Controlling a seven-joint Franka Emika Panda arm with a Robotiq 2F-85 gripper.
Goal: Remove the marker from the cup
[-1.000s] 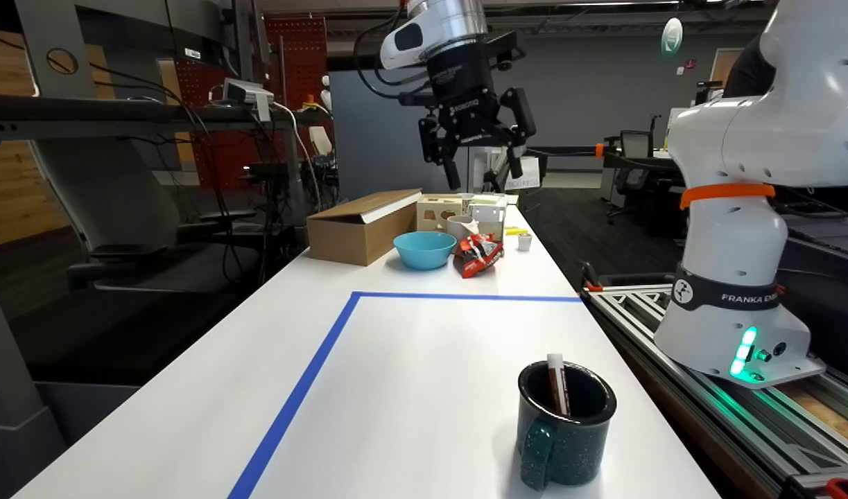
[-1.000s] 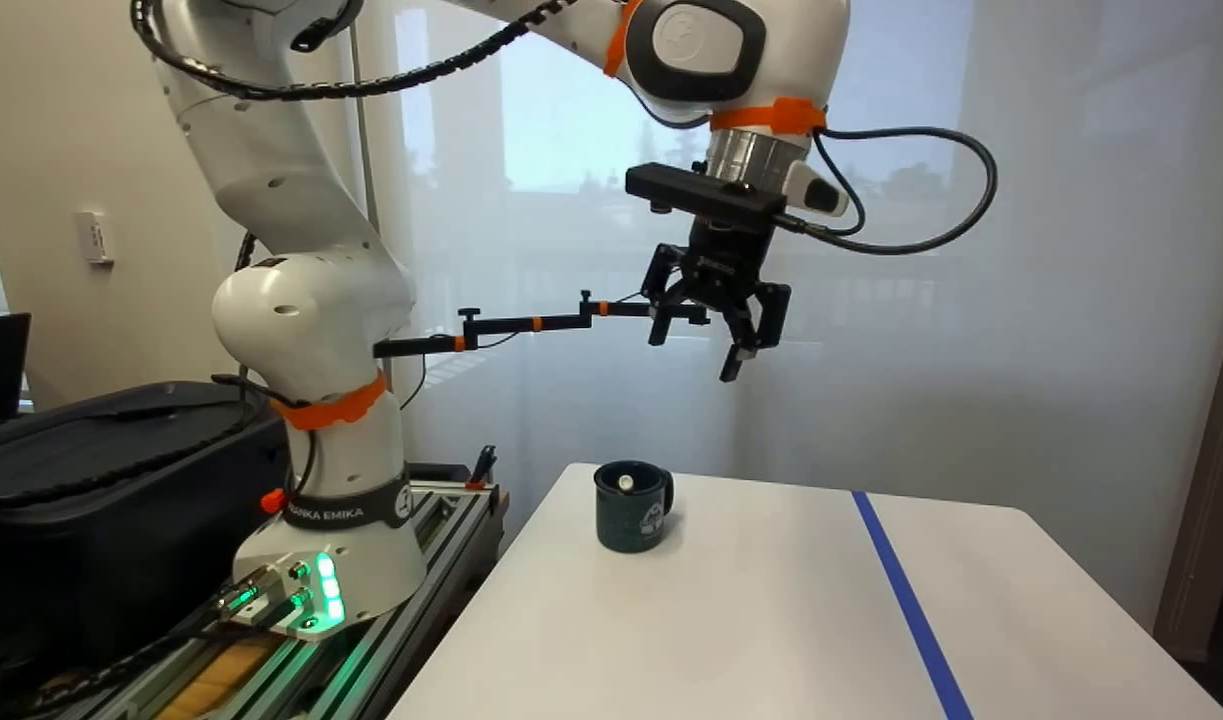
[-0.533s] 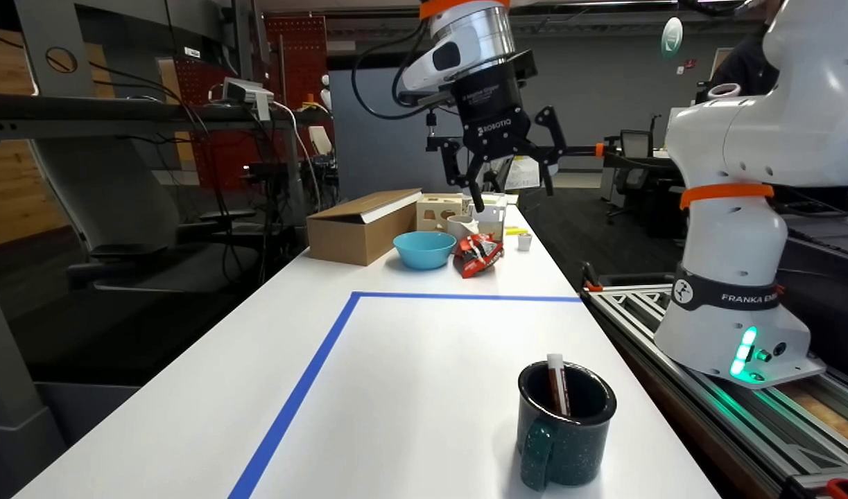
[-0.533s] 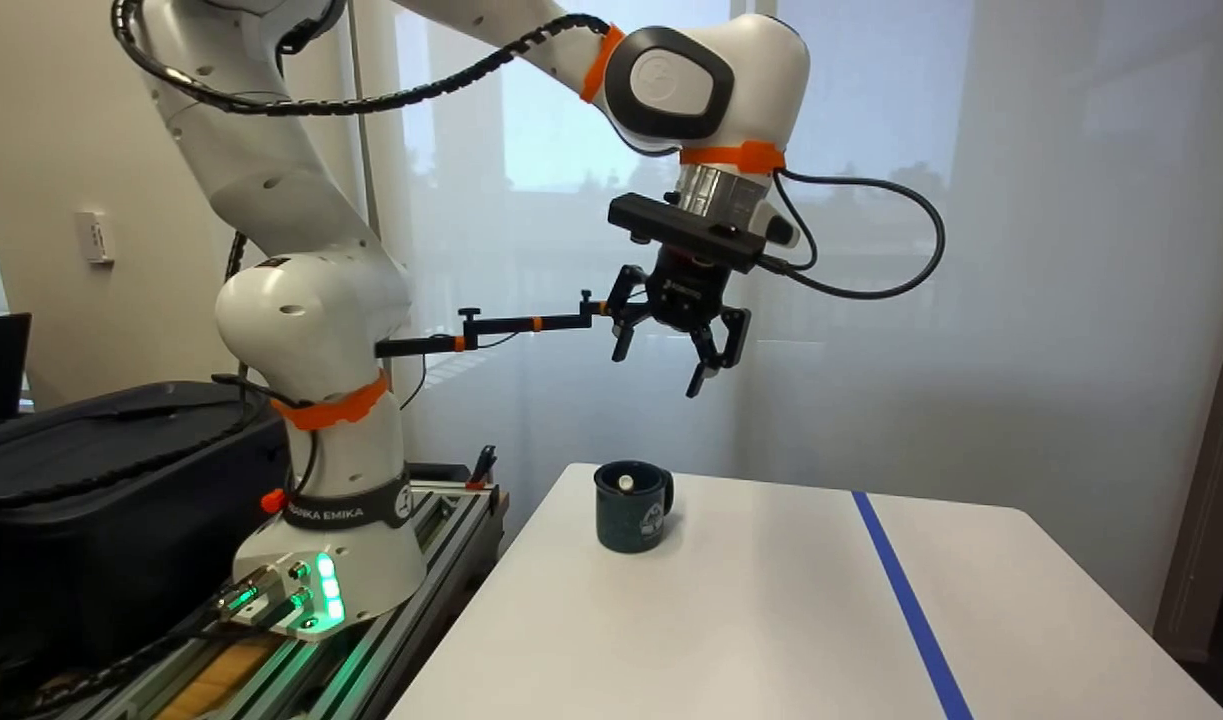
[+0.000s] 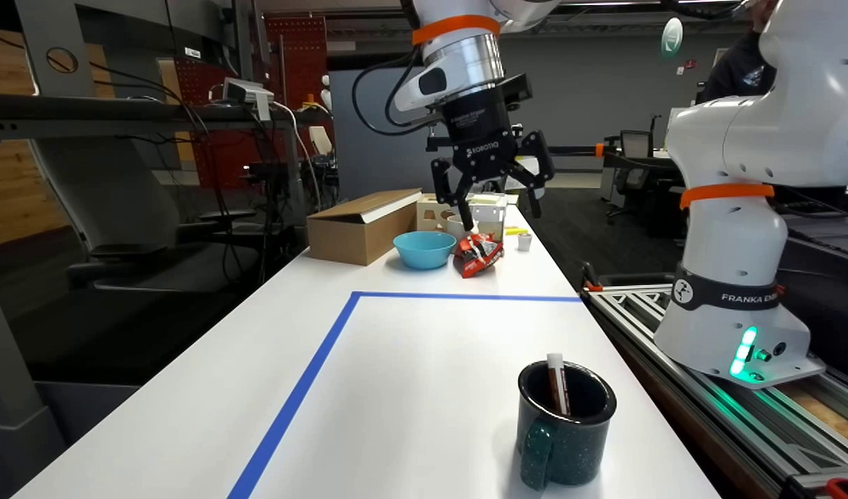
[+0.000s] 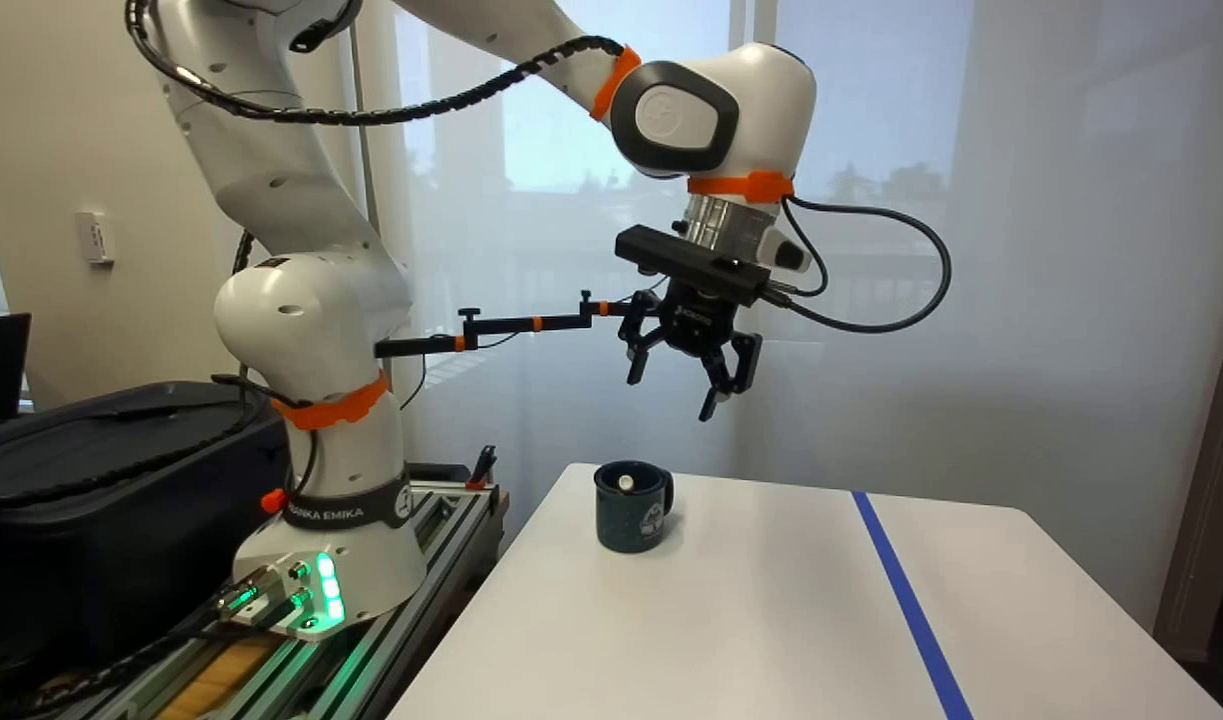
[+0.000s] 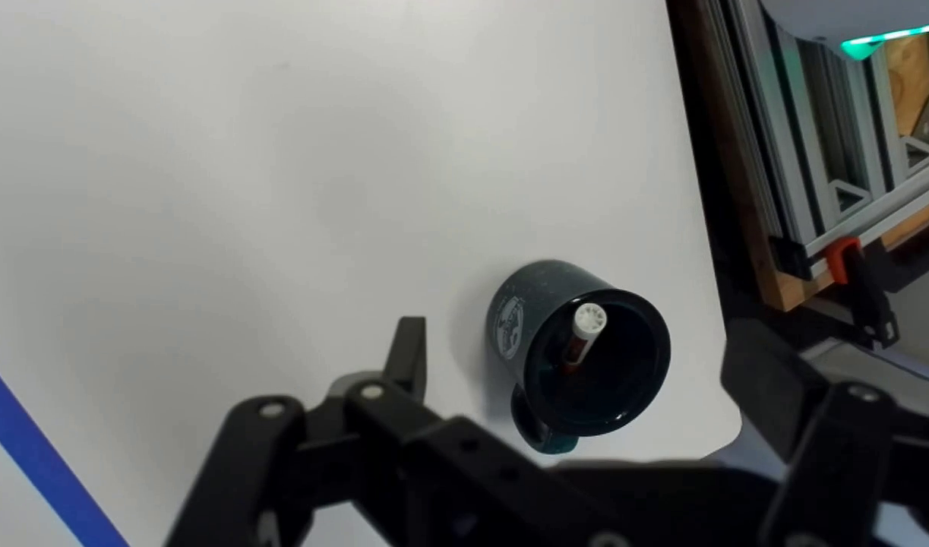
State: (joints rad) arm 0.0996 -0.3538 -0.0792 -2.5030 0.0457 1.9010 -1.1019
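The dark teal cup [image 5: 577, 450] stands upright on the white table and also shows in an exterior view [image 6: 626, 522] and the wrist view [image 7: 540, 304]. The reddish-brown marker [image 5: 557, 384] with a white end leans inside the cup; its white end shows in an exterior view [image 6: 626, 483] and the wrist view [image 7: 588, 323]. Its lower end is hidden in the cup. My gripper [image 6: 671, 396] is open and empty, well above the table and higher than the cup. In the wrist view, the cup and marker appear between the spread fingers [image 7: 411, 353].
A light blue bowl [image 5: 424, 251], a cardboard box [image 5: 368, 232] and a red bag [image 5: 479, 256] stand at the far end of the table. Blue tape [image 5: 292, 409] marks the surface. The cup stands near the table's edge on the side of the arm's base [image 5: 736, 333].
My gripper has come down. It moved left over the table in an exterior view, then slightly back right, staying open. The cup and marker have not moved.
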